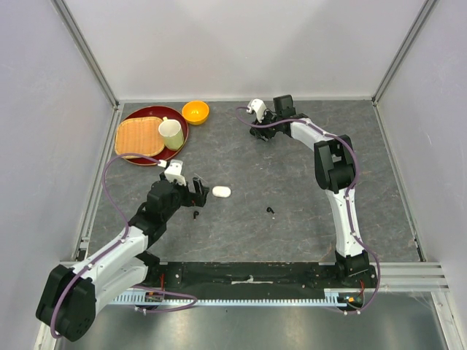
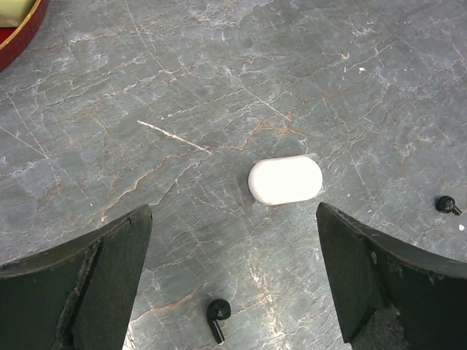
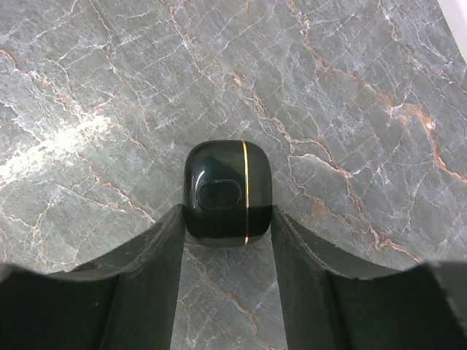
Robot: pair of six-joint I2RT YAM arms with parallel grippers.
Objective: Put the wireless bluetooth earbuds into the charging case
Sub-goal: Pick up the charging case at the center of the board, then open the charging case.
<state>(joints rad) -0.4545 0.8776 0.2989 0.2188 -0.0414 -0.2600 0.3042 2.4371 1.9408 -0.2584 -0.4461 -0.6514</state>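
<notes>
Grey, marble-veined table top (image 1: 292,171) is walled in by pale panels on three sides, and everything is carried on it. At the far left a red plate (image 1: 128,120) is set, on which a woven mat (image 1: 137,137) is laid and a pale cup (image 1: 171,134) is stood upright; an orange bowl (image 1: 195,111) is placed just beside the plate's far rim. These dishes are kept well apart from the right arm, and nothing is seen to stand in either arm's way. The right gripper (image 3: 227,217) is reached out to the far middle of the table, where its fingers are pressed against both flanks of a black charging case (image 3: 227,186) with a thin gold line; the case is lying closed on the surface and is gripped at its near half. The left gripper (image 2: 233,211) is held low with its jaws spread wide and nothing is held between them. A white charging case (image 2: 285,179), closed and lying flat, is found just ahead of them. One black earbud (image 2: 217,318) is seen on the table below the open jaws, and a second black earbud (image 2: 446,205) is seen beyond the right-hand finger, well apart from both cases.
</notes>
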